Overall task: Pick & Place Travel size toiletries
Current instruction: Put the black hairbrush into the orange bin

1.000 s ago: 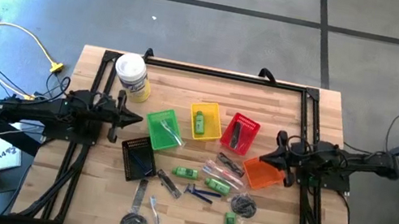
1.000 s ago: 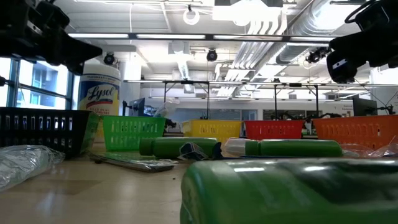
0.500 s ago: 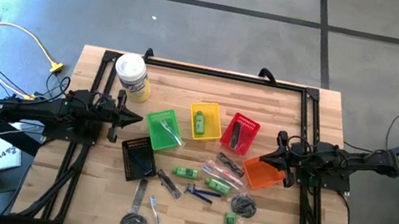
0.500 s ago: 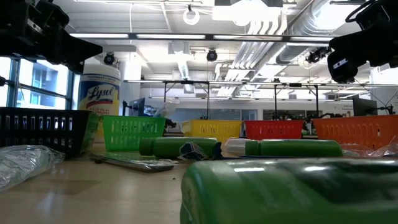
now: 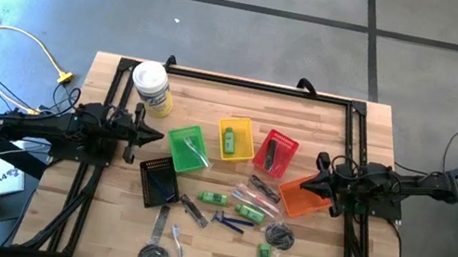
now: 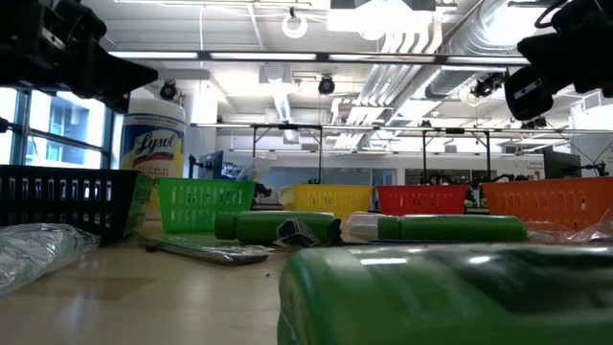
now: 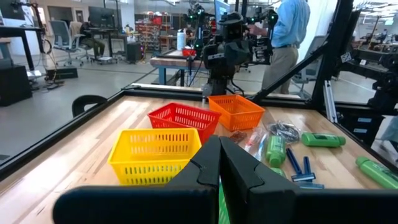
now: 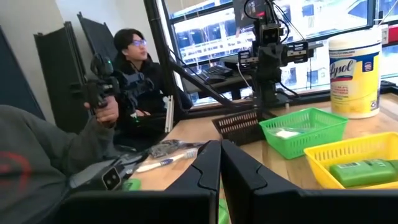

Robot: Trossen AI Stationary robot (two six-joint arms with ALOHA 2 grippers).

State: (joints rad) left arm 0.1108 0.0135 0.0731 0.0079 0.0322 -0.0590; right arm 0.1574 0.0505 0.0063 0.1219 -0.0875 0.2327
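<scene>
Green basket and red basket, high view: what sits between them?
In the high view the yellow basket sits between the green basket and the red basket, holding a green mini bottle.

Two dark, almost black robot arms, left arm (image 5: 69, 127) and right arm (image 5: 389, 185), thin jointed segments with bulky motor housings, black cables along the links, matte black angular fingers (image 7: 208, 165) with flat inner faces and bevelled tips, wide black wrist bar behind them
</scene>
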